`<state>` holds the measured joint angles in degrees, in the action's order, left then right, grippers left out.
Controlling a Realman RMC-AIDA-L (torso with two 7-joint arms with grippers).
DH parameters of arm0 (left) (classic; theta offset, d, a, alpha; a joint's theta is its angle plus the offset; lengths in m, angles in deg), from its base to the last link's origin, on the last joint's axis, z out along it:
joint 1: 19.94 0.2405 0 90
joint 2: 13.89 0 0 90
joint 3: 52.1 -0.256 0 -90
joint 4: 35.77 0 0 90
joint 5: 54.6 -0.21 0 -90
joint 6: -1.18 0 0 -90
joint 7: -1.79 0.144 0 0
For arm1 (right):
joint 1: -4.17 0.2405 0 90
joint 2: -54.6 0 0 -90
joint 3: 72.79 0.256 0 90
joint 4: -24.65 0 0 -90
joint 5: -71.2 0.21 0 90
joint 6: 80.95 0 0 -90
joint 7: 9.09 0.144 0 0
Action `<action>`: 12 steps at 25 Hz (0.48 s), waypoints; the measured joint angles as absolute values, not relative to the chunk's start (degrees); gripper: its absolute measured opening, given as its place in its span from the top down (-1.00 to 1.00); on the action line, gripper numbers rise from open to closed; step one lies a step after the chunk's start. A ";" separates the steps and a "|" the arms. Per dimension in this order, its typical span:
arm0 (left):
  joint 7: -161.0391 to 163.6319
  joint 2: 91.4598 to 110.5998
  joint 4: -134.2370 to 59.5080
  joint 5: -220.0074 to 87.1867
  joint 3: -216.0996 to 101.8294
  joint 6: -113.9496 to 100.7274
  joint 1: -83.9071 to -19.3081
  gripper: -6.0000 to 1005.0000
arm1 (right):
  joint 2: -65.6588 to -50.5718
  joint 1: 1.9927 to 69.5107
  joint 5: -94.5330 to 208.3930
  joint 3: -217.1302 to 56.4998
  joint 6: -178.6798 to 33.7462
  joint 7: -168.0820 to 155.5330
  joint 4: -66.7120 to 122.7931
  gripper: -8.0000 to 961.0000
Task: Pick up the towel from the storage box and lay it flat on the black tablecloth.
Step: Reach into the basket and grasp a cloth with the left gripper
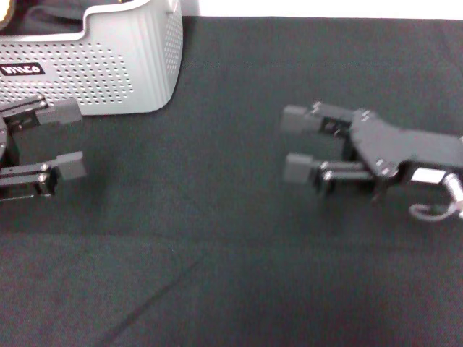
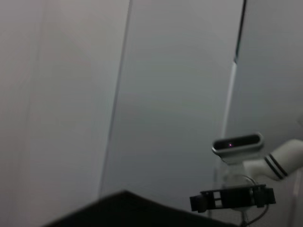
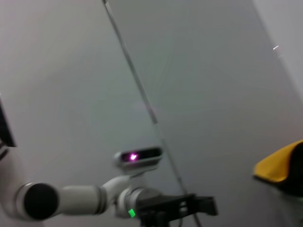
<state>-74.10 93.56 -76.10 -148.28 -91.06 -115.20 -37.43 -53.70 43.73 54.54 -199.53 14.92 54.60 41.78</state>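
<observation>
The light grey perforated storage box [image 1: 108, 65] stands at the far left corner of the black tablecloth [image 1: 231, 238]. From the head view dark contents and a bit of yellowish tan show inside it. A bright yellow fold of the towel [image 3: 278, 165] shows at the edge of the right wrist view. My left gripper [image 1: 65, 139] hovers open just in front of the box, holding nothing. My right gripper [image 1: 296, 143] is open over the middle right of the cloth, its fingers pointing toward the left one, also holding nothing.
A white strip of bare surface [image 1: 325, 7] runs behind the cloth's far edge. The left wrist view shows the right gripper [image 2: 232, 198] farther off; the right wrist view shows the left gripper [image 3: 180, 205] the same way. Plain wall panels fill both.
</observation>
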 joint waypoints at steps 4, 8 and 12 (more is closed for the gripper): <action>-76.98 91.89 -76.32 -148.12 -92.65 -115.26 -38.44 -0.62 | -55.80 44.83 52.08 -199.52 13.38 54.81 41.32 -0.75; -77.89 91.71 -76.33 -148.59 -94.45 -115.33 -39.17 -0.62 | -57.68 46.29 50.23 -199.55 11.23 54.92 41.26 -0.75; -78.79 91.58 -76.26 -148.67 -97.58 -115.35 -39.78 -0.61 | -59.00 47.50 48.99 -199.42 9.71 54.88 41.30 -0.75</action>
<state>-78.79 91.58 -76.26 -148.67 -97.58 -115.35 -39.78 -59.00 47.50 48.99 -199.42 9.71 54.88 41.30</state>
